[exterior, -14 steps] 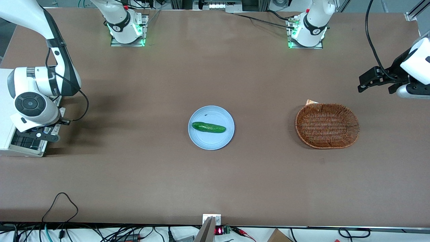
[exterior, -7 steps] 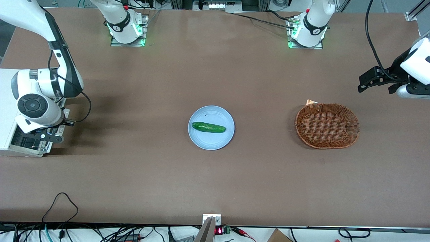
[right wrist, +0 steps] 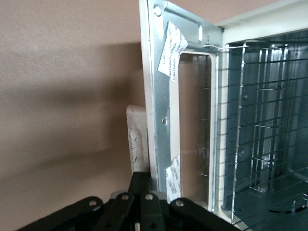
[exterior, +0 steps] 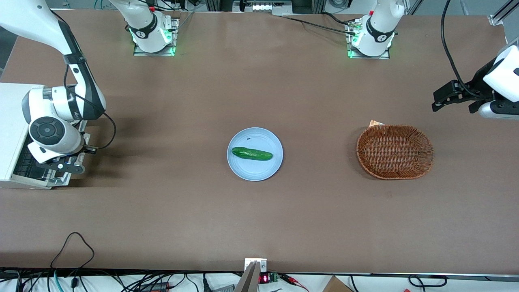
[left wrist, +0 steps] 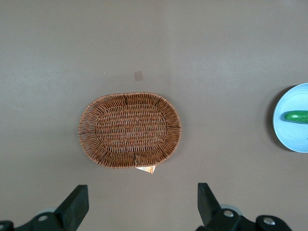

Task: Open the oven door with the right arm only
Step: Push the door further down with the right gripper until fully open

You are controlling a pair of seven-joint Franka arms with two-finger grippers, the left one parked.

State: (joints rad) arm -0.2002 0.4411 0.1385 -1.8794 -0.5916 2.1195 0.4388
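Observation:
The white toaster oven (exterior: 12, 117) stands at the working arm's end of the table. Its oven door (exterior: 54, 179) hangs partly open, and the wire rack (exterior: 28, 162) shows inside. The right arm (exterior: 54, 129) bends down over the door, with its black gripper (exterior: 65, 167) at the door's free edge. In the right wrist view the gripper (right wrist: 146, 185) has its fingers pressed together against the door's silver inner frame (right wrist: 161, 96). They lie beside the pale handle piece (right wrist: 135, 139). The open oven cavity (right wrist: 260, 134) shows beside the door.
A blue plate (exterior: 243, 166) with a green cucumber (exterior: 251, 153) sits mid-table. A wicker basket (exterior: 394, 151) lies toward the parked arm's end. It also shows in the left wrist view (left wrist: 130, 130), as does the plate's rim (left wrist: 288, 139).
The right arm and gripper have shifted slightly outward, still at the oven door. The door has swung further open, showing more of the rack.

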